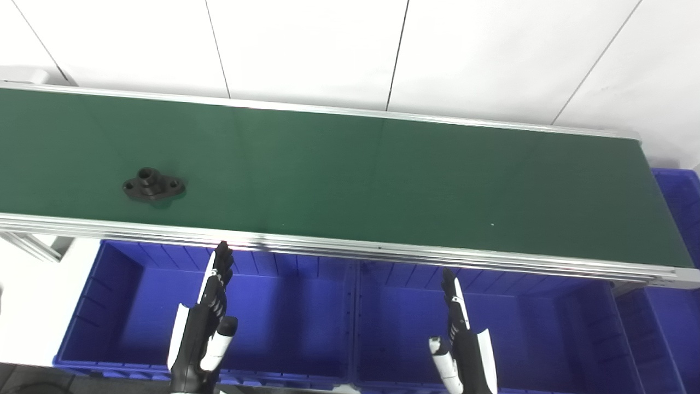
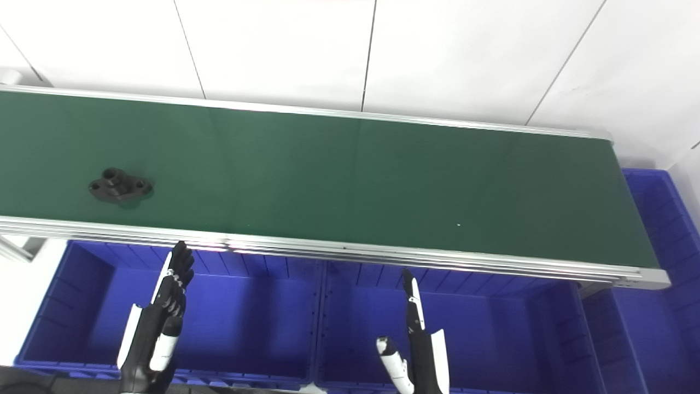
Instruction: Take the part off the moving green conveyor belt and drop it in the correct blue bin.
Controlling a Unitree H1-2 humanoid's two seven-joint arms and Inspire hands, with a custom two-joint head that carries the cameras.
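Note:
A black flanged part (image 1: 153,185) with a raised hub and two side holes lies on the green conveyor belt (image 1: 355,175), near its left end and close to the near edge. It also shows in the right eye view (image 2: 120,186). My left hand (image 1: 203,323) is open and empty, fingers straight, over the left blue bin (image 1: 109,306), below and right of the part. My right hand (image 1: 462,345) is open and empty, fingers straight, over the middle blue bin (image 1: 547,328). Both hands are below the belt's near rail.
The belt's aluminium rail (image 1: 383,249) runs between my hands and the belt. A third blue bin (image 1: 681,208) stands past the belt's right end. A white tiled wall (image 1: 350,49) is behind the belt.

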